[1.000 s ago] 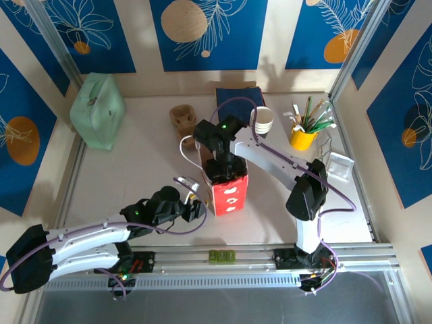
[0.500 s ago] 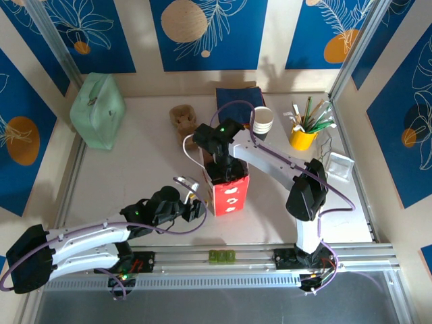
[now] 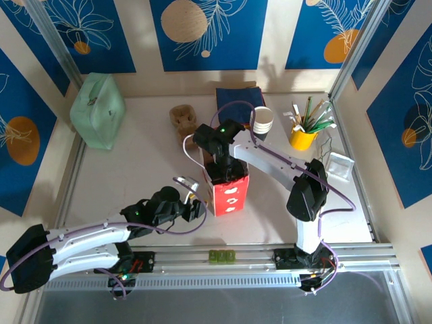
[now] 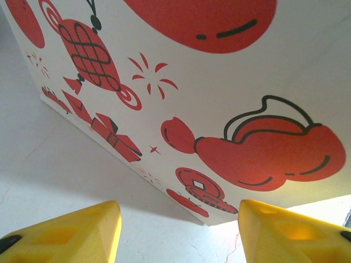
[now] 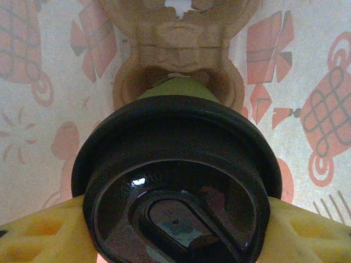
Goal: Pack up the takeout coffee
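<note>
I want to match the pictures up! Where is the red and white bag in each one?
Top view: bag in the middle, under the right claw.
Left wrist: bag, its printed side across the top.
Right wrist: bag from inside, behind the lidded cup.
Shared landmark: the red knot print.

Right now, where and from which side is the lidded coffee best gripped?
Likely across the black lid's round rim, from straight above: the cup stands upright over the pulp carrier, with bag walls close around. The right gripper holds it that way.
</note>
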